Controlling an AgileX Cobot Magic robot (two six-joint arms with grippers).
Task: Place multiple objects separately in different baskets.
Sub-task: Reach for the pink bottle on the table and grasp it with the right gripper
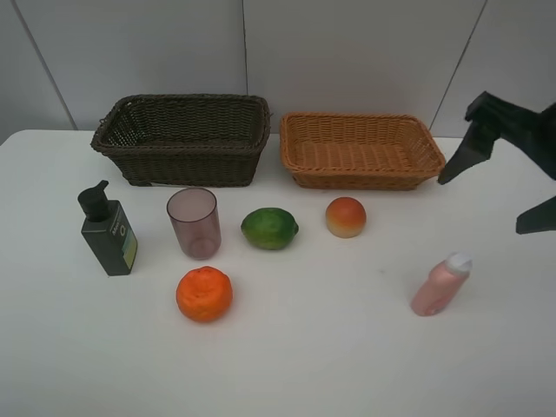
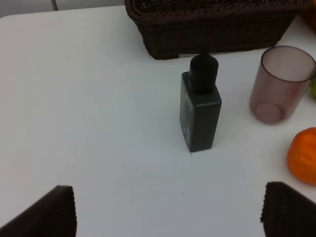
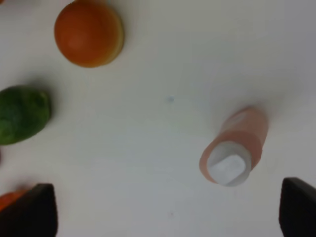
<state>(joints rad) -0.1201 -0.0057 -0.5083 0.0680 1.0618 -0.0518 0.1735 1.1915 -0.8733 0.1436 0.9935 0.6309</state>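
The right hand (image 1: pixel 480 206) is held spread wide above the right side of the surface (image 1: pixel 330 365), with nothing pinched, and the pink white-capped bottle (image 1: pixel 440 285) is seen standing close beneath it. The left hand (image 2: pixel 168 211) is likewise spread and empty, with the dark green pump bottle (image 1: pixel 109 233) upright ahead of it. No item has been sorted yet, so the step in hand is judged to be the approach to a first pick. For the next move, a hand would need to be lowered around a bottle's body and pressed shut before any lift toward a basket. The dark brown basket (image 1: pixel 182 167) and the light orange-tan basket (image 1: pixel 360 180) are set side by side at the back, just apart, and nothing is seen inside either. The translucent mauve cup (image 1: pixel 195 222) stands upright and appears empty. The lime (image 1: pixel 269 228), peach (image 1: pixel 346 216) and tangerine (image 1: pixel 204 294) are left on the surface in front of the baskets.
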